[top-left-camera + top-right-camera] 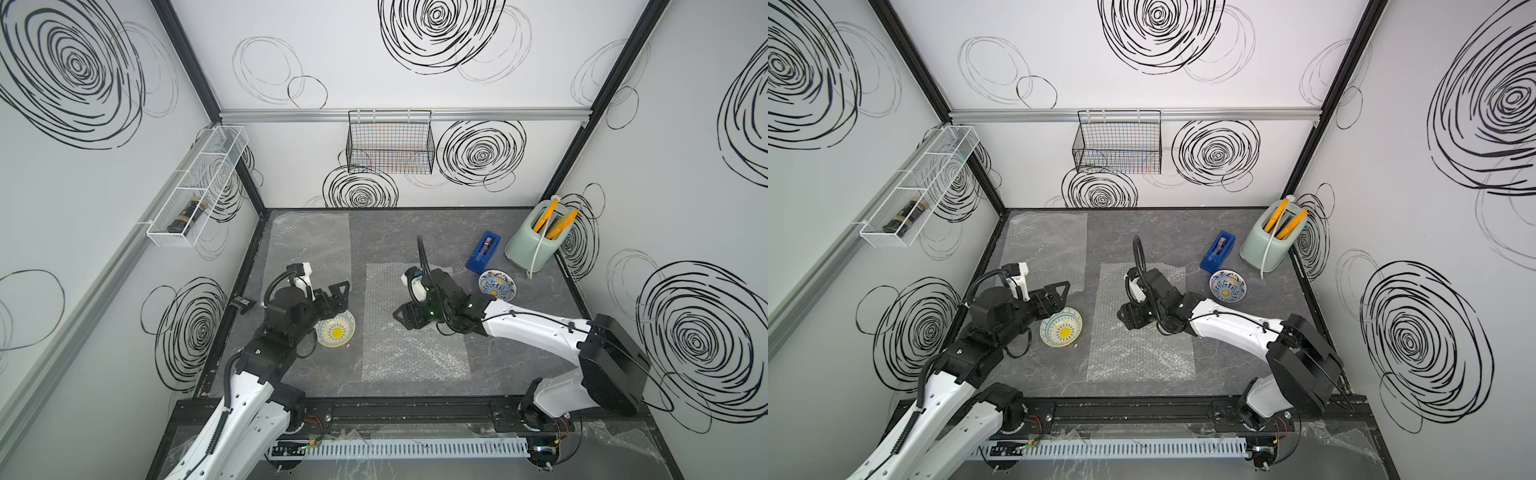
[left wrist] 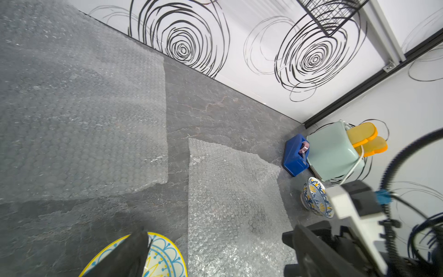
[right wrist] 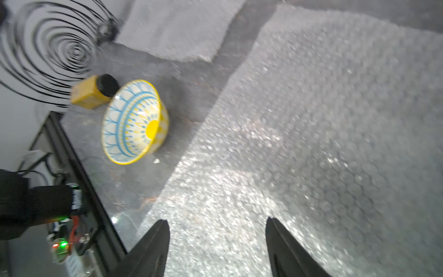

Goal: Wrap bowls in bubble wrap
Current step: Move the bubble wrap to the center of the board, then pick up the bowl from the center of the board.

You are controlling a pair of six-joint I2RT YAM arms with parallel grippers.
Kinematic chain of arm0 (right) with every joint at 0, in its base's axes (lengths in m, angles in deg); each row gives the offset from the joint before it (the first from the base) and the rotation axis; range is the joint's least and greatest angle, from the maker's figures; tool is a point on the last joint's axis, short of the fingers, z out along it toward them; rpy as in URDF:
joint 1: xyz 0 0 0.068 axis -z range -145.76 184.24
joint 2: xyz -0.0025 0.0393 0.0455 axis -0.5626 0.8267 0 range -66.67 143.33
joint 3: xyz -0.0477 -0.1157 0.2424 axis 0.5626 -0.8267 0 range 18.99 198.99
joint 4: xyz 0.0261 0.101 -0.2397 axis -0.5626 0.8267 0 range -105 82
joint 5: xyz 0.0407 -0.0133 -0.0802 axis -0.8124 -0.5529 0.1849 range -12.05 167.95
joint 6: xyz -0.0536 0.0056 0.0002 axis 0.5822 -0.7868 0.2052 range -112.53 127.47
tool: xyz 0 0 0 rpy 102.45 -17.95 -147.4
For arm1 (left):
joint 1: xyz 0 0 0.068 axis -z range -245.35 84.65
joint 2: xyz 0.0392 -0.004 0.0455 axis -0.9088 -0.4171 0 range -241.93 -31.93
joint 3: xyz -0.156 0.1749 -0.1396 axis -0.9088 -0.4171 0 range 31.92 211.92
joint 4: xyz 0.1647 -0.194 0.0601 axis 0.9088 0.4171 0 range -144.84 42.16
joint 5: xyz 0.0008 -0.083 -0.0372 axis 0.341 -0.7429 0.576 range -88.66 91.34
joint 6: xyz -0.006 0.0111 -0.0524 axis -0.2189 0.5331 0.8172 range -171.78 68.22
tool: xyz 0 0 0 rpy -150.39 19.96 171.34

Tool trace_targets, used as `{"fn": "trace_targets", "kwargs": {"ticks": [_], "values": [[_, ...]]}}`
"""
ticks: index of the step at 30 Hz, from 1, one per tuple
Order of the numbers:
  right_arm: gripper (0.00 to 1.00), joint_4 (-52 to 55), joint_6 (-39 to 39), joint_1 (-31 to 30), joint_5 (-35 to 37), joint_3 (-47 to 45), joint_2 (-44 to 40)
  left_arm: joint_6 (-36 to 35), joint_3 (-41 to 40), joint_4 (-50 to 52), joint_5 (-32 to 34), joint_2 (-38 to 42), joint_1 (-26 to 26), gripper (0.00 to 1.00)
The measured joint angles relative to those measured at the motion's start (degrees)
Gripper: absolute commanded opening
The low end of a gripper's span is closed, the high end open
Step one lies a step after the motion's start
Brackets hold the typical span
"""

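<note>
One yellow-centred bowl (image 1: 336,331) sits on bare table (image 1: 324,376), touching distance nearside of the empty, wide-spread left gripper (image 1: 336,297) and just left of a bubble wrap sheet (image 1: 411,347) running near-to-far, above which the right gripper (image 3: 217,221) hangs parted and empty.

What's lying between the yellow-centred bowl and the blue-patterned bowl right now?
The nearer bubble wrap sheet lies between the yellow-centred bowl and the blue-patterned bowl, with the right gripper open over it. Both top views show it.
</note>
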Motion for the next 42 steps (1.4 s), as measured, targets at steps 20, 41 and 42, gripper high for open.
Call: {"fn": "trace_targets", "kwargs": {"ticks": [20,41,42], "values": [[0.36,0.0,-3.7,-6.2,-11.0,29.4,36.2,0.1,1.7,8.1,12.3,6.7,0.0,0.96],[0.00,6.5,-2.1,2.0,-9.9,21.8,24.0,0.1,1.7,8.6,12.6,7.1,0.0,0.96],[0.00,6.7,-1.8,4.3,-9.9,20.4,21.7,0.1,1.7,8.6,12.4,7.1,0.0,0.97]]}}
